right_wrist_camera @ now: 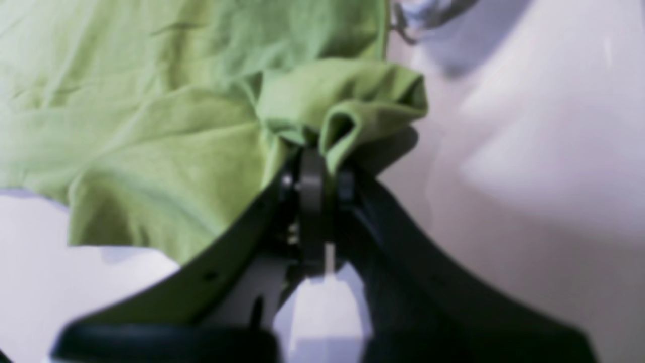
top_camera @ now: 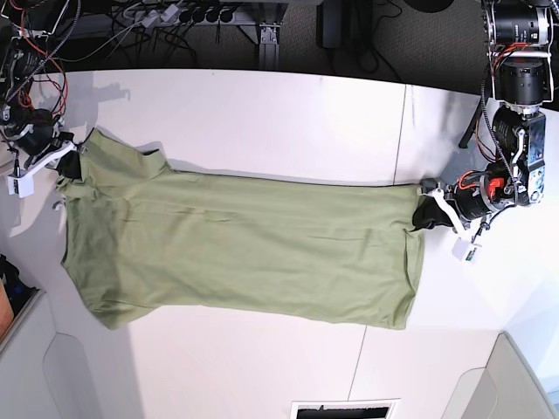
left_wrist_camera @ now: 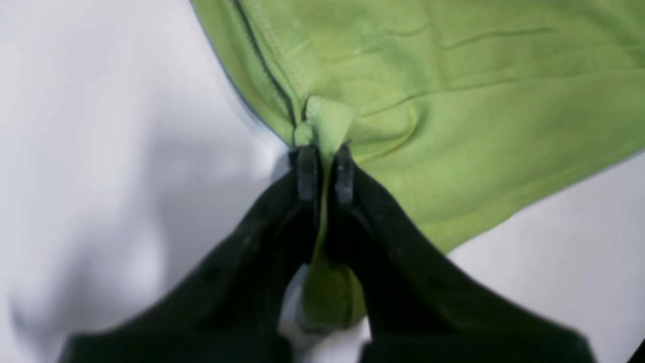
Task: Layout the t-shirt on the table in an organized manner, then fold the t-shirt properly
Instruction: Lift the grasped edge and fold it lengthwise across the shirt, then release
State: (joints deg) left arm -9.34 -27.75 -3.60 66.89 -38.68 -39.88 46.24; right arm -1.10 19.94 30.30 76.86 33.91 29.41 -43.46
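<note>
Fingers (left_wrist_camera: 307, 174) of both grippers pinch the t-shirt (top_camera: 244, 249); only your base view shows it stretched flat across the worktop (top_camera: 262, 113).

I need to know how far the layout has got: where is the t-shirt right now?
In the base view the t-shirt lies spread lengthwise across the white table, pinched at its left end by the right gripper and at its right end by the left gripper.

power strip (top_camera: 170, 15) and tangled cables (top_camera: 131, 22) behind; dark floor (top_camera: 410, 39)

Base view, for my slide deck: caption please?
Both grippers pinch opposite ends of the t-shirt stretched across the table.
</note>
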